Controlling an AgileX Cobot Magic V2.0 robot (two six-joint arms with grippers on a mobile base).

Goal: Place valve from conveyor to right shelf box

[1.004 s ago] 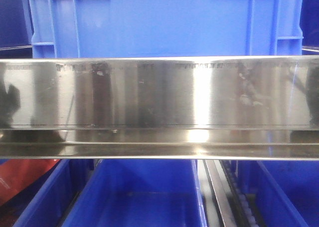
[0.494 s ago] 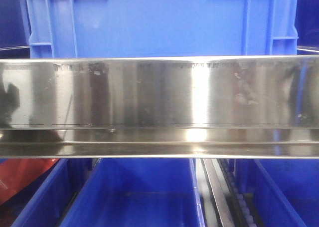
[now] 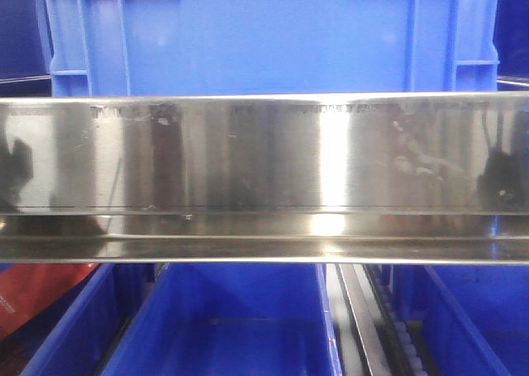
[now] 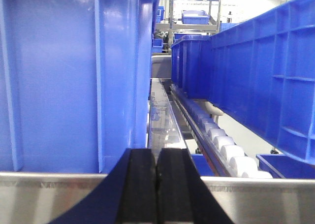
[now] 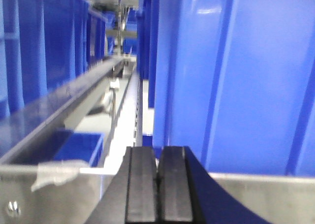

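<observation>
A blue crate (image 3: 264, 33) sits above the steel shelf rail (image 3: 264, 157); the blue bin (image 3: 240, 326) below shows only bare floor. Left gripper (image 4: 156, 184) and right gripper (image 5: 157, 189) are both clenched, holding nothing.

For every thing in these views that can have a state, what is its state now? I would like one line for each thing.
Left gripper: shut, fingers pressed together, nothing between them.
Right gripper: shut, fingers together, holding nothing.
Lower middle bin: open on top, no contents seen in the visible part.
Upper crate: upright on the shelf, inside hidden.
Steel shelf rail: level, shiny, with scuffs.
Valve: not in view.
Conveyor: partly in view.
</observation>
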